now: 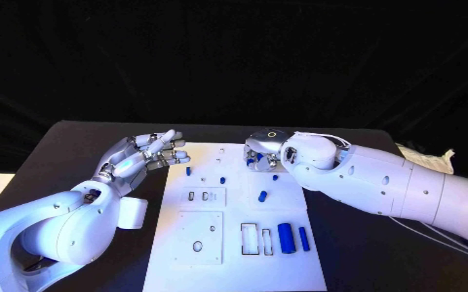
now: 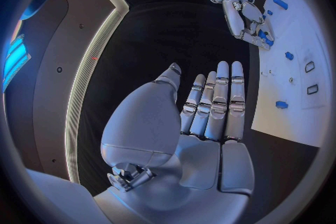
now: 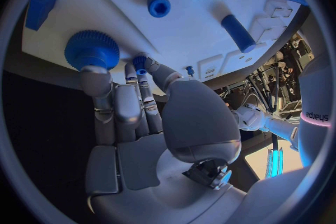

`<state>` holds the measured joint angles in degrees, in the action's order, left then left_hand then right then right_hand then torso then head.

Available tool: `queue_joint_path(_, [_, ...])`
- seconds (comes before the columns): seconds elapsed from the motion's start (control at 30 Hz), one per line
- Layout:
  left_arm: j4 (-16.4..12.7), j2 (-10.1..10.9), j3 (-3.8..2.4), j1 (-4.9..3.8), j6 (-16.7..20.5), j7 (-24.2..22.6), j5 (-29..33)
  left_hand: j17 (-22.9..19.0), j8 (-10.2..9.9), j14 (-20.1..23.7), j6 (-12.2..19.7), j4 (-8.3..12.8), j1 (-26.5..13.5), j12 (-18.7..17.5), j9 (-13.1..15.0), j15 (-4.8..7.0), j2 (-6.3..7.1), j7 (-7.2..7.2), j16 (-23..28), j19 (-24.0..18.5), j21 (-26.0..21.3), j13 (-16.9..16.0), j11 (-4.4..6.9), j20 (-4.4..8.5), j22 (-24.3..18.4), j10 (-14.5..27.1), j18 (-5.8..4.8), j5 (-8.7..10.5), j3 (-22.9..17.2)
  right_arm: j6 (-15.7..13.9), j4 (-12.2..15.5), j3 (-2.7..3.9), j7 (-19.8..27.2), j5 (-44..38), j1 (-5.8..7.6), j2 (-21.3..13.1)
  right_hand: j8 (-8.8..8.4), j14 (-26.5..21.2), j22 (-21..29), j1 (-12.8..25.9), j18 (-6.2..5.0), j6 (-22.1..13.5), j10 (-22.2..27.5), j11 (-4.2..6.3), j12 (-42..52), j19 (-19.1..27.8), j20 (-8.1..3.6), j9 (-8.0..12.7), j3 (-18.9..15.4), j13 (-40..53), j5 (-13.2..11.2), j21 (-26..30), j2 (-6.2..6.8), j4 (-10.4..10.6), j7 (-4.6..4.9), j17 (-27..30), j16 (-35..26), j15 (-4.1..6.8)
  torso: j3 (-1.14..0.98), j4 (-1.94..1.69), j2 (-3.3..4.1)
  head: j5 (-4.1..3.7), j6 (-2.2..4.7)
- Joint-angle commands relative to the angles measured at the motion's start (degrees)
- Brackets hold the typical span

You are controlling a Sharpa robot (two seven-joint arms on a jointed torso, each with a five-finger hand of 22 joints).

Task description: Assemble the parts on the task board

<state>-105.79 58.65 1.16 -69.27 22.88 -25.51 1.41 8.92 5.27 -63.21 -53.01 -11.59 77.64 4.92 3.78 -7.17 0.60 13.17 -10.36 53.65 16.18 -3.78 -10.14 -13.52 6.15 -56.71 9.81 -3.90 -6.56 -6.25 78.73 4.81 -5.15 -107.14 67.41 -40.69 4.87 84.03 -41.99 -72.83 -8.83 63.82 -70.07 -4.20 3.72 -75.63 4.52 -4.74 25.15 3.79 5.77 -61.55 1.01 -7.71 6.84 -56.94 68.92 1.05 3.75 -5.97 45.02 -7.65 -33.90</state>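
Now my right hand (image 3: 133,101) works at the far edge of the task board (image 1: 234,272).
Its fingers pinch a small blue part (image 3: 140,61) beside the blue gear (image 3: 91,49), to seat it. My left hand (image 1: 146,153) waits open, holding nothing, by the board's left edge.

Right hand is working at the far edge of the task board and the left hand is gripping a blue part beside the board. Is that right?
Not quite. The left hand holds nothing: the left wrist view shows its fingers straight and empty, beside the task board. The right hand is indeed at the board's far edge.
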Motion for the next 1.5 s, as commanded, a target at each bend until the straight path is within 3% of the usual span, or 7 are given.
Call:
queue_joint_path(0.03, [-0.26,0.13,-0.06,-0.11,-1.24,0.09,0.1,0.13,-0.26,-0.22,0.01,0.45,0.12,-0.35,-0.06,-0.14,-0.33,0.26,0.28,0.27,-0.4,0.06,-0.29,-0.01,-0.1,0.02,0.69,0.23,-0.06,-0.41,0.24,-0.09,-0.36,-1.51,-0.24,-0.07,0.28,1.92,-1.61,-1.54,1.13,0.77,-1.8,1.09,0.31,-0.68,-0.19,-0.28,1.11,0.36,-0.51,-1.25,-0.79,-0.19,-0.1,-0.39,0.54,0.62,0.09,-0.19,0.26,-0.1,-0.06])
queue_joint_path(0.43, [-0.23,0.18,-0.06,-0.11,-1.42,0.28,0.1,0.29,-0.46,-0.32,-0.01,0.81,0.4,-0.57,-0.05,-0.15,-0.54,0.28,0.44,0.38,-0.5,0.05,-0.31,-0.02,-0.22,0.04,0.7,0.22,-0.16,-9.69,2.12,1.36,-2.21,-2.16,-0.26,0.08,0.24,1.77,-5.72,-2.45,1.72,1.74,-3.15,1.19,-0.01,-1.52,-0.36,-0.72,2.9,0.48,-1.32,-4.33,-0.22,-0.49,0.05,-0.94,1.23,0.68,0.28,-0.6,0.5,-0.17,0.38])
queue_joint_path(0.67, [-0.54,0.29,-0.06,-0.12,-1.49,0.3,0.1,0.37,-0.56,-0.36,-0.03,1.02,0.55,-0.68,-0.05,-0.15,-0.6,0.27,0.53,0.44,-0.56,0.04,-0.31,-0.02,-0.28,0.04,0.7,0.22,-0.2,-12.9,1.69,1.71,-4.06,-2.36,-0.22,1.25,-0.15,1.73,-6.21,-2.63,1.77,1.53,-2.88,0.94,-0.21,-1.39,-0.28,-0.76,3.71,0.36,-1.04,-4.86,0.11,-0.45,0.38,-1.21,1.56,0.54,0.42,-0.81,0.77,0.06,0.87])
queue_joint_path(1.23, [-1.46,0.44,-0.19,-0.35,-1.89,0.46,0.1,0.44,-0.66,-0.38,-0.02,1.22,0.68,-0.78,-0.05,-0.15,-0.65,0.26,0.62,0.47,-0.61,0.05,-0.32,-0.02,-0.33,0.07,0.7,0.22,-0.23,-13.46,-3.27,1.76,-4.05,-2.39,-0.08,6.29,-0.39,1.71,-6.56,-2.7,1.8,1.43,-2.68,0.81,-0.23,-1.29,-0.18,-0.8,4.14,0.3,-0.96,-5.21,0.55,-0.49,0.53,-1.36,1.75,0.42,0.65,-1.55,1.2,-0.22,0.86])
queue_joint_path(1.5, [-1.62,0.36,-0.21,-0.42,-1.9,0.45,0.1,0.45,-0.68,-0.38,-0.02,1.25,0.7,-0.8,-0.05,-0.15,-0.66,0.26,0.64,0.48,-0.62,0.05,-0.32,-0.02,-0.34,0.08,0.7,0.22,-0.23,-13.2,-4.64,1.75,-4.0,-2.41,-0.08,7.47,-0.41,1.71,-6.58,-2.7,1.81,1.43,-2.66,0.81,-0.23,-1.28,-0.18,-0.8,4.16,0.29,-0.97,-5.23,0.57,-0.48,0.54,-1.37,1.77,0.41,0.69,-1.59,1.31,-0.26,0.89])
